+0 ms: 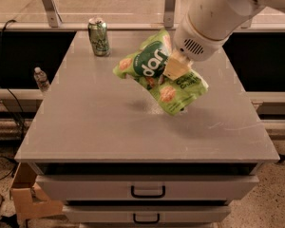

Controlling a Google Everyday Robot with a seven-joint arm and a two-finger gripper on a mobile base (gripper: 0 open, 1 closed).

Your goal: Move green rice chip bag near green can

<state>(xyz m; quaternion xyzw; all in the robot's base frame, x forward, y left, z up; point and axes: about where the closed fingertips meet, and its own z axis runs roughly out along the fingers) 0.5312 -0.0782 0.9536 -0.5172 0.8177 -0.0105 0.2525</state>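
Note:
The green rice chip bag is a light-green glossy pouch with a dark green round logo and orange chip pictures. It hangs tilted in the air above the middle of the grey table. My gripper is shut on the bag near its middle, coming in from the upper right under the white arm. The green can stands upright at the table's far left corner, apart from the bag, to its upper left.
A clear plastic bottle stands off the table's left side. A railing with metal posts runs behind the table. Drawers with handles sit below the table front. A cardboard box lies on the floor at lower left.

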